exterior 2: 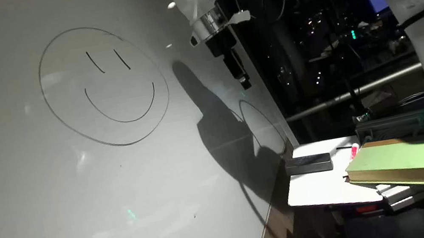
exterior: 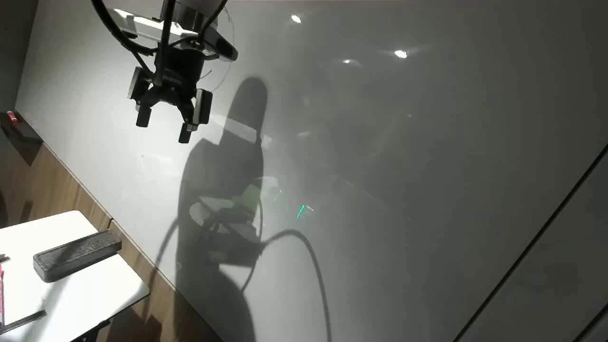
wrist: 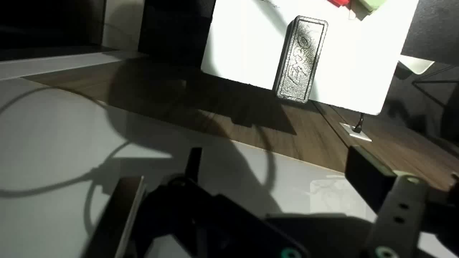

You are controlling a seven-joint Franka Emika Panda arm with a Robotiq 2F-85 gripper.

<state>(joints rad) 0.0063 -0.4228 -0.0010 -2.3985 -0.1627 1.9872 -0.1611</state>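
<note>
The black two-fingered tool [exterior: 164, 125] stands spread wide and bare in front of the large glossy white board [exterior: 403, 190], apart from it. Lower down, the black rectangular block eraser [wrist: 301, 59] with embossed lettering lies flat on the white flat-topped surface [exterior 2: 318, 189], one end jutting past the edge nearest the board. In an exterior view, a smiling face drawn in thin dark lines [exterior 2: 103, 71] shows on the board, beside a broad grey shadow [exterior 2: 222, 130]. A thick green hardcover book [exterior 2: 416, 156] lies near the eraser, a red-and-white marker [exterior 2: 354, 151] between them.
</note>
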